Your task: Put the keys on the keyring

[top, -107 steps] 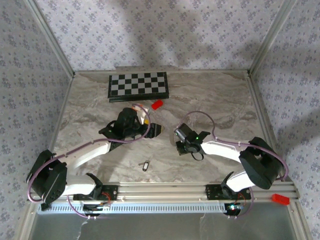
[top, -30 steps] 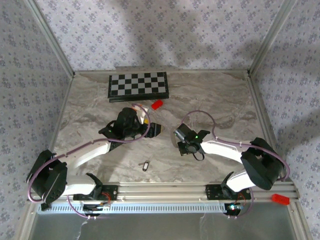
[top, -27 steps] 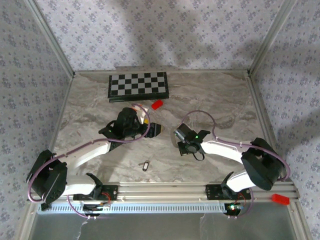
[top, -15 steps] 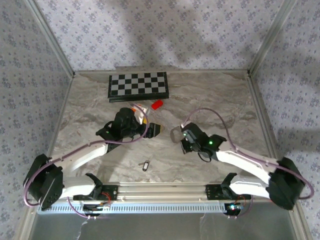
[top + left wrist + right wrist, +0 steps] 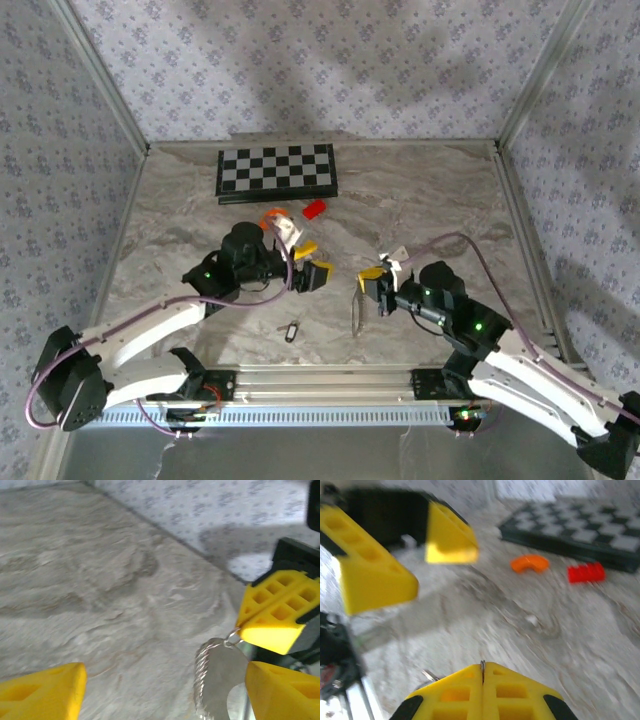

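Mostly blurred, the keyring [image 5: 202,680] dangles from the right gripper's [image 5: 482,671] clenched jaws; the left gripper [image 5: 312,262] faces it, jaws spread.

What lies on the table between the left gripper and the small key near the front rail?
Nothing. In the top view, the marble table between the open left gripper and the keys is bare.
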Controlling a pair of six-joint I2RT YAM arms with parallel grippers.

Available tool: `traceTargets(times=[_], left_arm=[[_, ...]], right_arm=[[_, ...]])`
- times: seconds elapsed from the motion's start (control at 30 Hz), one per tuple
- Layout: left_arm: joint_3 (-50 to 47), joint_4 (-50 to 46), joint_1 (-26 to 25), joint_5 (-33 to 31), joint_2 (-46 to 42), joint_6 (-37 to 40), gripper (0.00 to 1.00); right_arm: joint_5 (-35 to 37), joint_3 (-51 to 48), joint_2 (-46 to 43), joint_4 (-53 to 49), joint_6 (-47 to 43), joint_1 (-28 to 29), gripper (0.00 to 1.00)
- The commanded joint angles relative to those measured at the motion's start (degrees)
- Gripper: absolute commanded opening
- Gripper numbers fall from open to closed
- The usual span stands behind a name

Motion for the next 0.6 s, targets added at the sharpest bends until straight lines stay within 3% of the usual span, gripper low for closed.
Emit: traceTargets(times=[0.0, 0.57], left_arm=[[-0.3, 5.4, -1.0, 8.2, -2.6, 1.9, 0.81], [-1.5, 17.6, -2.7, 18.6, -12.8, -2.1, 0.62]], right_arm=[[-8.7, -0.7, -1.4, 11.1, -0.7, 0.1, 0.0], [-23.6, -0.3, 2.7, 38.7, 10.4, -3.2, 0.0]])
